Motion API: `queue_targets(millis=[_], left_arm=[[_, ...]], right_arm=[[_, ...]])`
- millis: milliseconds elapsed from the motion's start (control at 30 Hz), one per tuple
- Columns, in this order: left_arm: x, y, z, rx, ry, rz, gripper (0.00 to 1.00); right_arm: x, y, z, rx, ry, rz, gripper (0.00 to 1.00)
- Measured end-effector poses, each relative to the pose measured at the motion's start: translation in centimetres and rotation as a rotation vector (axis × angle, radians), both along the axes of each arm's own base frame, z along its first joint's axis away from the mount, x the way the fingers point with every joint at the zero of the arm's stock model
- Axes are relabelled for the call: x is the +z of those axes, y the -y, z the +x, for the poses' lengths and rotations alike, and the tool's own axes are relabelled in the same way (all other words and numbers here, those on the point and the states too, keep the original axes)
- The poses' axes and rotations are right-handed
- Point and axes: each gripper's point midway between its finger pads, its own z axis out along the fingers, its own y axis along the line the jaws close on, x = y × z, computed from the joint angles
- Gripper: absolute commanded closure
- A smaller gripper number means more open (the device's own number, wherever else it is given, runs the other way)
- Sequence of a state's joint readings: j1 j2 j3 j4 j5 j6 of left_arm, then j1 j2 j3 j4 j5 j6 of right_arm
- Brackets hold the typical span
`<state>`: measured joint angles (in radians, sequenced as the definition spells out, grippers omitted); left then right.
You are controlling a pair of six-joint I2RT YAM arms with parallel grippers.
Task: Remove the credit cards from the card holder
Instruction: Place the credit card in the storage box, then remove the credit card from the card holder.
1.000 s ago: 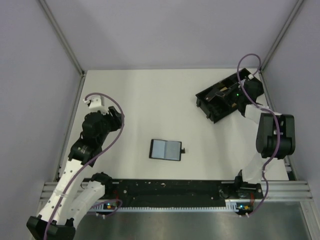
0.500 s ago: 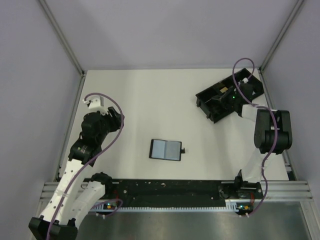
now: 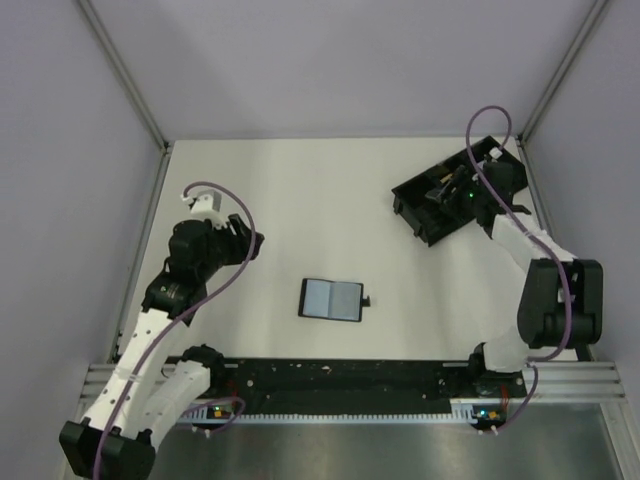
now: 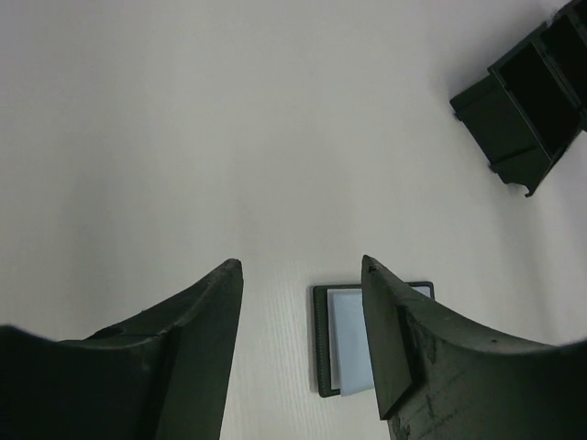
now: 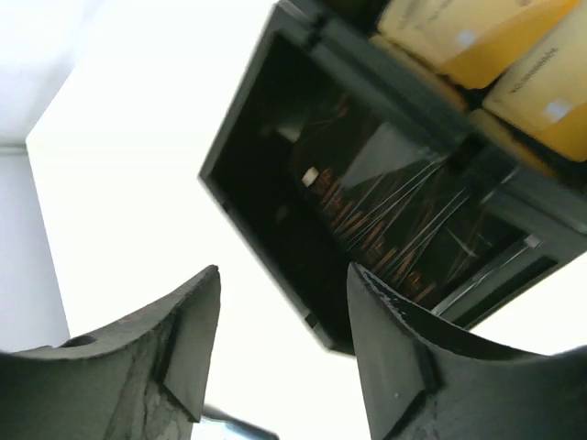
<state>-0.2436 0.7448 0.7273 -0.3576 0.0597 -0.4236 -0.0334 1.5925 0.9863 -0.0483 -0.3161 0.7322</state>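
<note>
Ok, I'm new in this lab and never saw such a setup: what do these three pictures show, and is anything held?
Two robot arms bolted at the near edge of a table, each ending in a two-finger claw. The wide picture looks down from above; the other two come from wrist cameras. On the table lie an open card holder, mid-table, and a black compartmented tray far right, yellow cards inside. The left claw is open left of the holder, the right claw open over the tray. Neither holds anything.
</note>
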Motion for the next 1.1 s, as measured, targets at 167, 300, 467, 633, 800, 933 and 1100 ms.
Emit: queue_targets(millis=[167, 300, 467, 633, 800, 933, 1100], left_arm=[[-1.2, 2.6, -0.6, -0.114, -0.074, -0.068, 0.4], [-2.1, 4.9, -1.9, -0.196, -0.119, -0.106, 0.4], [-2.8, 8.6, -4.2, -0.31, -0.151, -0.125, 0.43], [-5.2, 11.6, -5.6, -0.377, -0.205, -0.105, 0.45], [-9.2, 12.7, -6.1, -0.385, -0.312, -0.062, 0.5], [-11.6, 13.2, -6.1, -0.378, -0.374, -0.043, 0.55], [-15.1, 13.0, -6.7, -0.358, -0.457, -0.02, 0.65]], right_arm=[[5.5, -3.8, -3.5, 0.125, 0.13, -0.065, 0.37], [7.2, -8.2, -7.5, 0.268, 0.198, -0.067, 0.37], [5.0, -12.8, -12.3, 0.436, 0.155, -0.056, 0.36], [2.2, -16.8, -16.9, 0.603, 0.092, -0.051, 0.36], [0.2, -19.0, -19.0, 0.689, 0.051, -0.065, 0.37], [-2.2, -19.9, -19.5, 0.72, -0.004, -0.096, 0.38], [-5.6, -20.4, -20.3, 0.761, -0.088, -0.143, 0.4]])
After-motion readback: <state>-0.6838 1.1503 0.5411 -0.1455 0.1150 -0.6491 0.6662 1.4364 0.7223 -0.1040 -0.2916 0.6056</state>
